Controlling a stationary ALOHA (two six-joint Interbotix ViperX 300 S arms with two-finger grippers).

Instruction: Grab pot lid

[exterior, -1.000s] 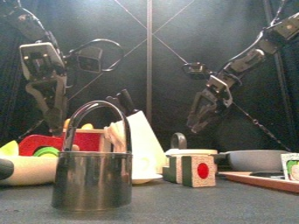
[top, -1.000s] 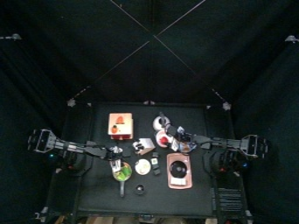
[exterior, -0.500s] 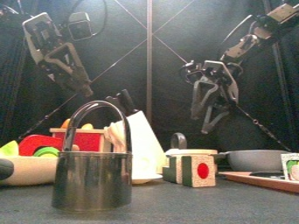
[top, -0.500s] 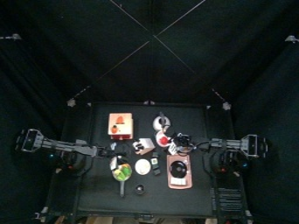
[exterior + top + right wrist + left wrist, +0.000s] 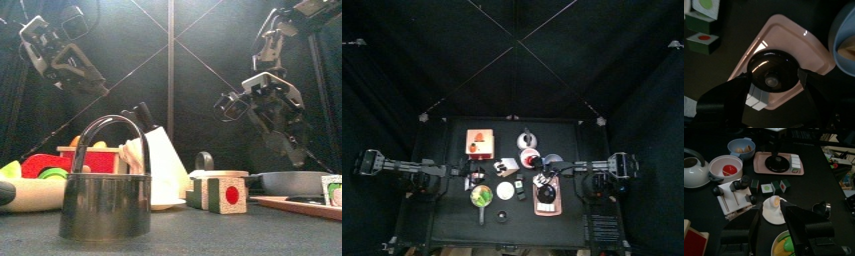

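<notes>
The pot lid [image 5: 772,73] is black with a round knob and lies on a pink tray [image 5: 784,37] at the table's front right. My right gripper [image 5: 775,76] hangs right over it, open, one jaw on each side of the lid and not touching it. From above, the right gripper [image 5: 543,182] sits at the far end of the tray [image 5: 545,209], leaving most of the lid [image 5: 547,191] in view. The left wrist view shows the lid [image 5: 777,163] far from my left gripper [image 5: 774,218], which stands open to the left of a white plate. In the front view the lid shows as a low dark shape on the tray.
A blue bowl [image 5: 846,40] stands beside the tray and dotted blocks [image 5: 701,25] lie on its other side. Towards the left arm are a white kettle [image 5: 692,168], a white bowl [image 5: 727,167], a plate [image 5: 774,213] and a steel cup [image 5: 107,195].
My right gripper has swung from the table's middle to above the tray and lid, staying open. The left arm has drawn back to the left and risen.
</notes>
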